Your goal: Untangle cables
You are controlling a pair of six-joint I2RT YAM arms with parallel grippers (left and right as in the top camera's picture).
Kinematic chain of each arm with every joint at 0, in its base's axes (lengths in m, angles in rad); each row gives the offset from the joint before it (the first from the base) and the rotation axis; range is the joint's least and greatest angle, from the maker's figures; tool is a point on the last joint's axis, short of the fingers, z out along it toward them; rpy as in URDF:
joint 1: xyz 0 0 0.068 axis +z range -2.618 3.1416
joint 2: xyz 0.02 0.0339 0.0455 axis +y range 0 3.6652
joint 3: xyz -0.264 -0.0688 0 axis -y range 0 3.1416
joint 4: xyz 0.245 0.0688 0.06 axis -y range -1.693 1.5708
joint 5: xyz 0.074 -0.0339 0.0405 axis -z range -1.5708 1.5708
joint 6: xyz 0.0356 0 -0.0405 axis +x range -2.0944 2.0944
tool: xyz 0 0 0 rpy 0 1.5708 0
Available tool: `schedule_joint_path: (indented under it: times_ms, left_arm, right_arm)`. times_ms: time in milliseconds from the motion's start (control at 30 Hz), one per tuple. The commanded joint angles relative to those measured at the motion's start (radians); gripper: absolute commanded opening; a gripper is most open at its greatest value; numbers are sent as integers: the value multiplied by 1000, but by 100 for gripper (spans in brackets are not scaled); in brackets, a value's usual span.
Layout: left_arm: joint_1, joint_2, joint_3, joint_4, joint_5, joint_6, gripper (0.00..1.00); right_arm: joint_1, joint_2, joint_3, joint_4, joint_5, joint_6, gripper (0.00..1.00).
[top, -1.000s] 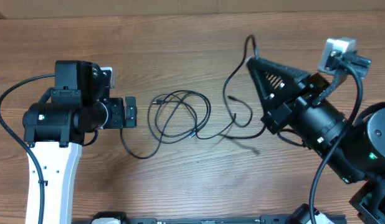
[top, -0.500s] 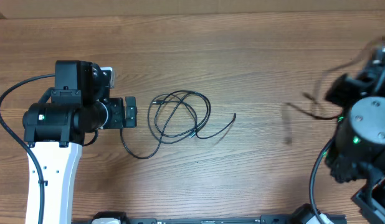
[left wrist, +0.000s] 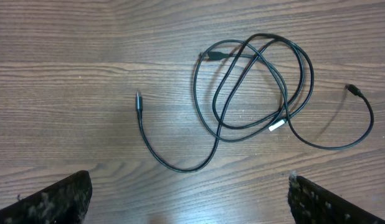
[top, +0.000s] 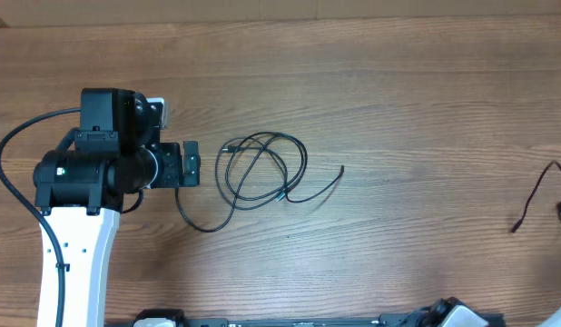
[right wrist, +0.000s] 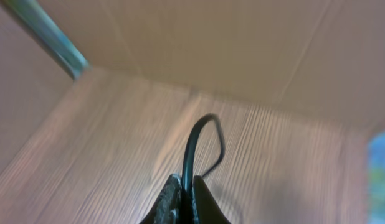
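While the left gripper hangs wide open and empty just beside the looped cables at the middle of the wooden table, the right gripper is pinched tight on a separate cable, well apart at the table's right edge

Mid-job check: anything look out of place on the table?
Yes: one cable sits alone at the overhead view's far right edge, well apart from the tangled cables mid-table. The right gripper is shut on a cable, likely this one. Nothing looks damaged.
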Motion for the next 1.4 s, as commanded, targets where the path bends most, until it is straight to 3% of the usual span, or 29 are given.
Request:
schedule_joint_path:
  times_ms: [0,267,300,333,367,400,533,700,800,833,967,1133,1367]
  left_arm:
    - [5,-8,8,1,7,0,100]
    - [5,-8,8,1,7,0,100]
    - [5,-8,8,1,7,0,100]
    - [5,-8,8,1,7,0,100]
    - [5,-8,8,1,7,0,100]
    - [5,-8,8,1,7,0,100]
    - [5,-8,8,1,7,0,100]
    - [5,-8,8,1,7,0,100]
    - [5,-8,8,1,7,0,100]
    - [5,-8,8,1,7,0,100]
    - [5,-8,8,1,7,0,100]
    - [5,-8,8,1,7,0,100]
    - [5,-8,8,1,7,0,100]
  right_arm:
    - [-163,108,14,-36,-377,136,4]
    - [-364,357,14,-76,-567,159,4]
    - [-367,393,14,-76,-581,159,15]
    - [-367,415,14,-77,-587,159,44]
    - [-366,430,14,-82,-592,159,82]
    - [-365,446,14,-95,-594,158,100]
    - [-365,448,14,-114,-607,159,100]
    - [-367,443,14,-178,-828,129,100]
    - [-360,420,14,-241,-941,-70,97]
    - [-349,409,14,-265,-990,-147,92]
    - [-285,389,14,-310,-1108,-262,92]
    - [-39,387,14,-365,-1114,-397,93]
    - [440,388,14,-272,-1000,-403,100]
